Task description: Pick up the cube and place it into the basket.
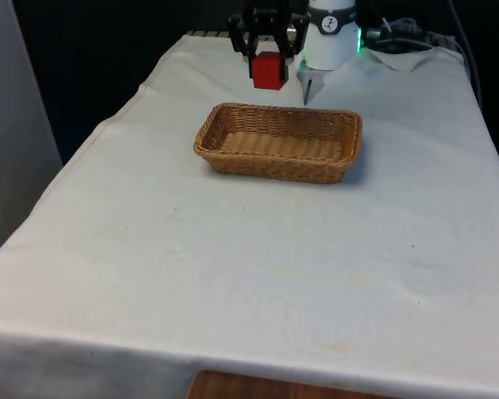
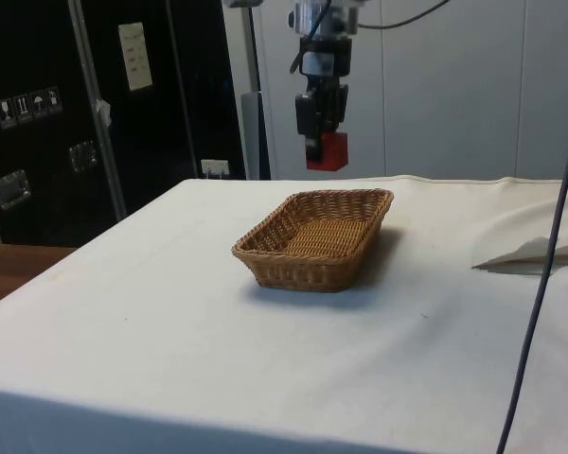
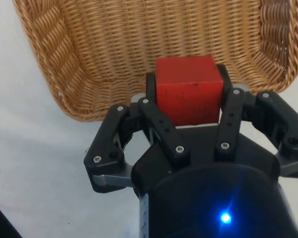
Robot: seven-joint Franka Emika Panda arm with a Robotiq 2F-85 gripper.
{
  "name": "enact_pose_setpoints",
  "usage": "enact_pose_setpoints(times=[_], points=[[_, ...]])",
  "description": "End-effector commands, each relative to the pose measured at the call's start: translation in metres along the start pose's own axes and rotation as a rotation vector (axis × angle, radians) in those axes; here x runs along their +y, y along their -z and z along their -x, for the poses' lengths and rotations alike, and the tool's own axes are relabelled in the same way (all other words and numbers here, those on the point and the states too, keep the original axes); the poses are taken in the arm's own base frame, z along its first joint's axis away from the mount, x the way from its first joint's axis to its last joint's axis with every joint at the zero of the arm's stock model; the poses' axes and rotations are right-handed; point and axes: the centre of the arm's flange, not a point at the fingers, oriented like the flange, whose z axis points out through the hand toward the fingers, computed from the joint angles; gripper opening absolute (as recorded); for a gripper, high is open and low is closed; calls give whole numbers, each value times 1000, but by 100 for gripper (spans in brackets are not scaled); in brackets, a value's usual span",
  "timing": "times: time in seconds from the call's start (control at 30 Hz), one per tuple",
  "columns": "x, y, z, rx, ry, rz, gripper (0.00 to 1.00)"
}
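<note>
White cloth covers the surface (image 1: 258,274), where a wicker basket (image 1: 279,141) sits toward the far edge, nothing inside it. Above its far rim the hand (image 1: 268,51) is clamped on the red cube (image 1: 267,70), lifted clear; lowering and release remain.

A red cube (image 1: 268,71), a tan woven wicker basket (image 1: 233,158), a white cloth (image 1: 233,274).

tool (image 1: 268,51) raised, pointing down, fingers clamped.
</note>
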Motion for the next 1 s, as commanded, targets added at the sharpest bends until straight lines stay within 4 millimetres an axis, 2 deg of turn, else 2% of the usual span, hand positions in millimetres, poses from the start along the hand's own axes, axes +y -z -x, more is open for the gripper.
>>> enact_pose_setpoints(times=[0.0, 0.97], points=[[-3, -2, 0, 13, -2, -5, 2], [-20, -50, 7, 40, 14, 17, 2]])
